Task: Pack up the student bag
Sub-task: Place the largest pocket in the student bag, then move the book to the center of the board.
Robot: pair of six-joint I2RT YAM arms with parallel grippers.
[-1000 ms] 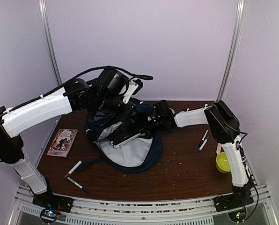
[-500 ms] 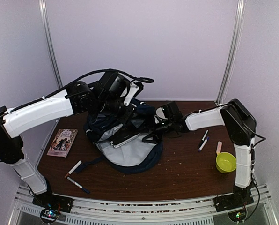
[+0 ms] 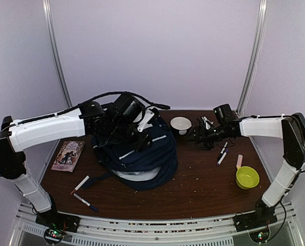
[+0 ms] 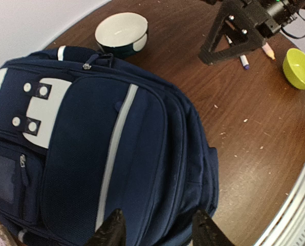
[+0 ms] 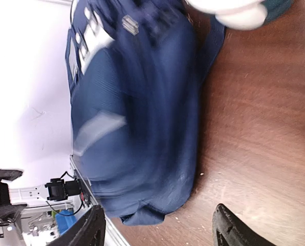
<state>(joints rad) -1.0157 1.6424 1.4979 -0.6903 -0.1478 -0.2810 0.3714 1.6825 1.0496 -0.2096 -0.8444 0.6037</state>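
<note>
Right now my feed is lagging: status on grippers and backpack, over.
Left gripper open, empty, above backpack. Right gripper open, empty, over table. Backpack lying front up. White bowl beside its top.

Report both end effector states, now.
Left end effector: open, empty, above the student bag.
Right end effector: open, holding nothing.

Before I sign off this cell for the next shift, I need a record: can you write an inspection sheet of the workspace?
Surface: brown table, scattered crumbs.
Job's things: student bag lying mid-table, front up.
Clutter: white bowl, green bowl, book, markers on both sides.
Grippers: left gripper open over the bag; right gripper open, empty, near the white bowl.
Cables: black cable arching over the left arm.
Surroundings: pale walls, metal posts.
</note>
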